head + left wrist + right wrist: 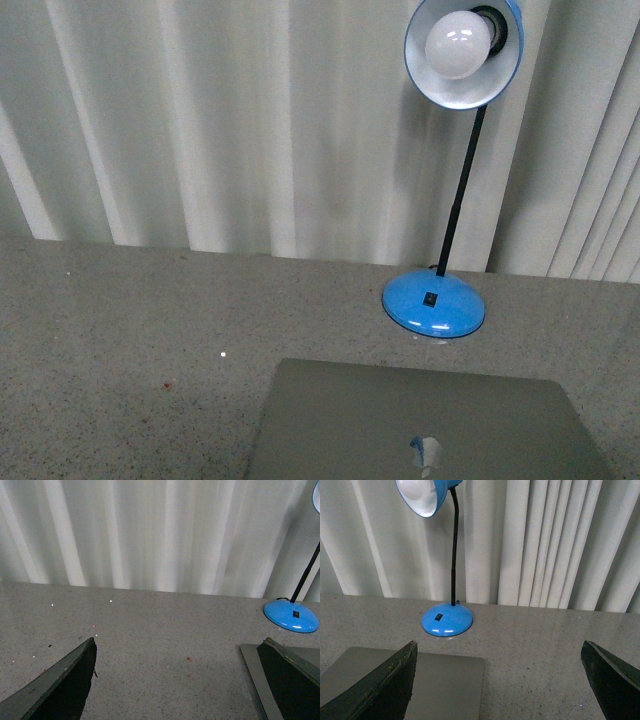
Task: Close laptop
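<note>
The laptop lies flat with its lid down, and the apple logo faces up. It sits on the grey speckled surface, at the near edge of the front view.

The left pincer is spread wide. One of its dark fingers hangs over bare surface. The other one is just over a corner of the laptop. It does not pinch anything.

The right pincer is spread wide too. One of its fingers is over the laptop lid, and the other is over bare surface. It holds nothing.

Past both pincers stands a blue lamp with a white bulb. Its round base rests on the surface, near the far edge of the laptop. Behind the lamp hang pale curtains.
</note>
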`<state>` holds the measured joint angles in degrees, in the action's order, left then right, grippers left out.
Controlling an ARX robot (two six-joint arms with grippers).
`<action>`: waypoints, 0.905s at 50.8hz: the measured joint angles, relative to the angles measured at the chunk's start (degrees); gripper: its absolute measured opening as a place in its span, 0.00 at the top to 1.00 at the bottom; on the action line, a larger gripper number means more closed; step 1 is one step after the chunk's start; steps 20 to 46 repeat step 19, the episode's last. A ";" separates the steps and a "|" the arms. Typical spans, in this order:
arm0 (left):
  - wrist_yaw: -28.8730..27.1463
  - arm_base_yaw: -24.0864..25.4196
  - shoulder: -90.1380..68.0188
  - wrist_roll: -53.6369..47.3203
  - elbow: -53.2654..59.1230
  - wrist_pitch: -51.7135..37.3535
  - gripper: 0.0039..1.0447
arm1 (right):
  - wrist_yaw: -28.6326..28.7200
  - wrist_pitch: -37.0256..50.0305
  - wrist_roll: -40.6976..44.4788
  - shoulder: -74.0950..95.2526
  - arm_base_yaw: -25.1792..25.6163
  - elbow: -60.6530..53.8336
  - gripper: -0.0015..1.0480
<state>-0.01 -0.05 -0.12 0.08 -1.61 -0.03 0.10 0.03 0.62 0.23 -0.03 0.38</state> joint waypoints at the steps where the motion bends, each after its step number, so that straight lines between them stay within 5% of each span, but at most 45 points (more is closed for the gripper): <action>1: 0.00 0.00 0.00 0.00 0.00 0.00 0.06 | 0.00 0.00 0.00 0.00 0.00 0.00 0.07; 46: 0.00 0.00 0.00 0.00 0.00 0.00 0.06 | 0.00 0.00 0.00 0.00 0.00 0.00 0.07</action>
